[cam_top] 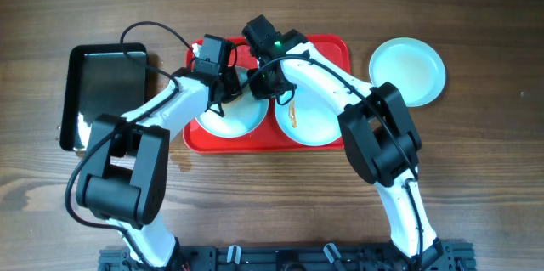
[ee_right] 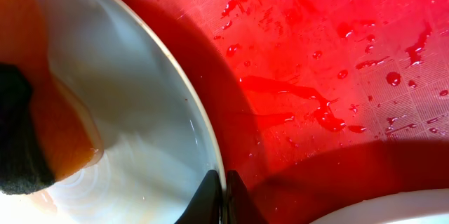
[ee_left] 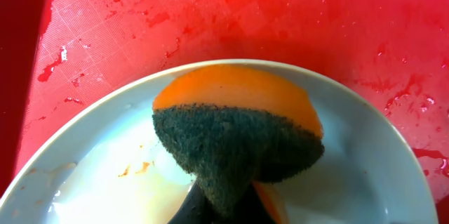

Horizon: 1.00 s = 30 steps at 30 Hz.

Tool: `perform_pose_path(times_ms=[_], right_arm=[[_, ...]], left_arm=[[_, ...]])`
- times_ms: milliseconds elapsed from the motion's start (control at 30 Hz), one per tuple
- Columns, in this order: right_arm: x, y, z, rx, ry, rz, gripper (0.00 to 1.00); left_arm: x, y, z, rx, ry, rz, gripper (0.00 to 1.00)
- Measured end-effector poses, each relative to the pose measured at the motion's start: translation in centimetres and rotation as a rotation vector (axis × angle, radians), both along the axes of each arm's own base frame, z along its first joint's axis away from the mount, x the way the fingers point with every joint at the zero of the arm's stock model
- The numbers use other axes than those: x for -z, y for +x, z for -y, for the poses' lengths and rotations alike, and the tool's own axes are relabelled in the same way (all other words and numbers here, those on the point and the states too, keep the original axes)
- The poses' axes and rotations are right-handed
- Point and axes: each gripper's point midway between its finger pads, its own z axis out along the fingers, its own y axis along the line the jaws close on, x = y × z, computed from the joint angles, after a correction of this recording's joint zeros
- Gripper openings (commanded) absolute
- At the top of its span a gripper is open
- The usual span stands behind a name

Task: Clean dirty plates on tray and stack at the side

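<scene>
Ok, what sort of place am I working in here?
Probably a lab bench staged for dishwashing, not a real kitchen: a bare wooden table, a wet red tray, a scrub sponge on a pale plate, and no sink in view.

Left arm [cam_top: 166,105] and right arm [cam_top: 323,76] were alike: white moulded links; bulky black joint housings, largest near the base; black camera blocks at both wrists. A thin black cable [cam_top: 153,25] looped off the left wrist; a green light [cam_top: 276,46] glowed on the right wrist; fingers [ee_right: 238,199] were black and tapered.
</scene>
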Motion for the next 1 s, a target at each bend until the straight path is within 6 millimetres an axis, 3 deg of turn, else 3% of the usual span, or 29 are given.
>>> perform_pose_path(times_ms=[167, 367, 567, 733, 800, 1000], right_arm=[[0.0, 0.0, 0.0, 0.0, 0.0, -0.001, 0.04], [0.0, -0.1, -0.1, -0.003, 0.0, -0.001, 0.04], [-0.1, -0.4, -0.9, -0.018, 0.016, 0.002, 0.04], [-0.1, -0.5, -1.1, -0.018, 0.015, 0.0, 0.04], [-0.1, -0.5, -0.9, -0.011, 0.011, -0.001, 0.04], [0.0, -0.2, -0.5, 0.003, 0.007, -0.002, 0.04]], left_arm=[[0.1, -0.4, -1.5, -0.031, 0.089, -0.015, 0.04], [0.0, -0.8, -5.0, -0.076, 0.273, -0.018, 0.04], [0.1, -1.2, -7.1, -0.093, 0.322, -0.048, 0.04], [-0.6, -1.7, -7.5, -0.09, 0.337, -0.057, 0.04], [-1.9, -1.9, -7.2, -0.083, 0.34, -0.033, 0.04], [-6.7, -1.9, -3.7, -0.016, 0.214, 0.077, 0.04]])
